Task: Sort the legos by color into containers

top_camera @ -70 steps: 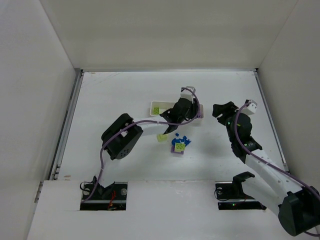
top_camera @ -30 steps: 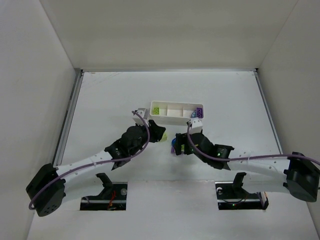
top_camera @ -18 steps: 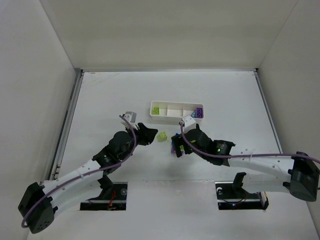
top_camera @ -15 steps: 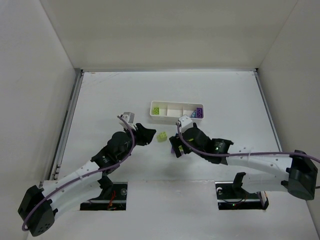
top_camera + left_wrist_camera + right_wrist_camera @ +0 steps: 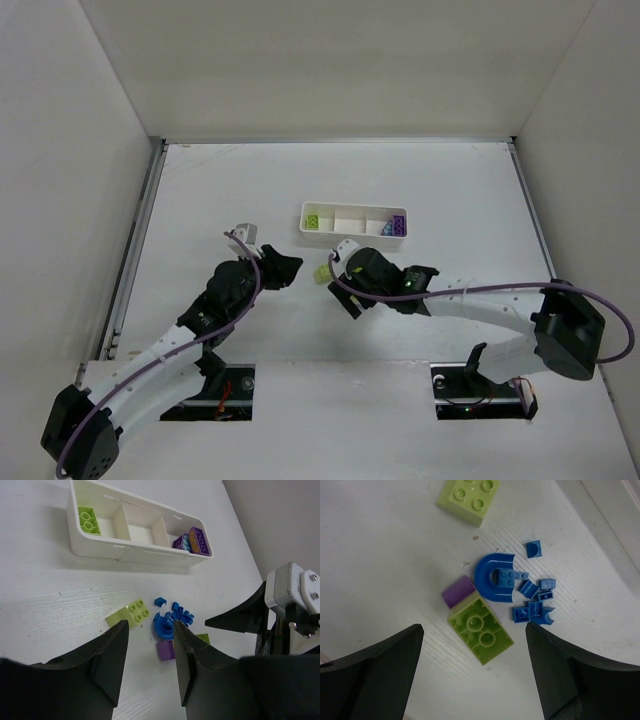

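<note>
The white tray (image 5: 355,229) lies at the table's middle, with a lime brick (image 5: 87,520) in its left compartment and a purple brick (image 5: 197,539) in its right one. Loose legos lie in front of it: a lime brick (image 5: 469,494), a blue arch (image 5: 495,576), small blue bits (image 5: 534,602), a purple brick (image 5: 458,591) and an upturned lime brick (image 5: 481,631). My right gripper (image 5: 473,645) is wide open just above the upturned lime brick. My left gripper (image 5: 150,665) is open and empty, left of the pile. In the top view only one loose lime brick (image 5: 321,272) shows.
White walls close in the table on three sides. A metal rail (image 5: 135,250) runs along the left edge. The right gripper's fingers (image 5: 240,620) show at the right of the left wrist view, close to the pile.
The left gripper has drawn back to the left, away from the lime brick. The right gripper has moved left and now covers the pile. No brick has moved.
</note>
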You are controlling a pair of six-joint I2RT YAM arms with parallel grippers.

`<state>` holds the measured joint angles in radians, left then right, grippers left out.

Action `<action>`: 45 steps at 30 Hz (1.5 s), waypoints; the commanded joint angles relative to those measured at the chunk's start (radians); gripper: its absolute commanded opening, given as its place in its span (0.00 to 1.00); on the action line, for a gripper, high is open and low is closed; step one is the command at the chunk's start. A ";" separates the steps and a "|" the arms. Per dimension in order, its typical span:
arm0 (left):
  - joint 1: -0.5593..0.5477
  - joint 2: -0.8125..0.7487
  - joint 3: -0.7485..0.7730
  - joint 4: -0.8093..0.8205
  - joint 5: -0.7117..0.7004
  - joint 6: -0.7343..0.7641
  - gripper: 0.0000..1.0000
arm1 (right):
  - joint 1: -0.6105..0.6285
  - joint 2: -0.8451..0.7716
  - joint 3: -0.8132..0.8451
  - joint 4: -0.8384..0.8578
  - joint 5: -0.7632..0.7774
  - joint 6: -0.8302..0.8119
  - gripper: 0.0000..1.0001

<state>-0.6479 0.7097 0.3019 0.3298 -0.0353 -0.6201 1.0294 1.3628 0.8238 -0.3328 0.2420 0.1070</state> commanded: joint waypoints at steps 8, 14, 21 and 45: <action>0.034 -0.015 -0.023 0.031 0.048 -0.015 0.38 | -0.055 0.090 0.078 0.018 -0.070 -0.061 0.78; 0.038 0.005 -0.021 0.049 0.057 -0.020 0.38 | -0.053 0.101 0.074 0.020 -0.090 -0.052 0.71; 0.043 0.005 -0.023 0.058 0.061 -0.026 0.38 | -0.053 0.113 0.069 0.009 -0.107 -0.038 0.65; 0.054 -0.015 -0.023 0.057 0.066 -0.055 0.42 | -0.053 0.062 0.046 0.015 -0.092 0.011 0.34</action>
<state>-0.6003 0.7200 0.2855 0.3477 0.0189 -0.6605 0.9749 1.4704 0.8669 -0.3344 0.1459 0.0948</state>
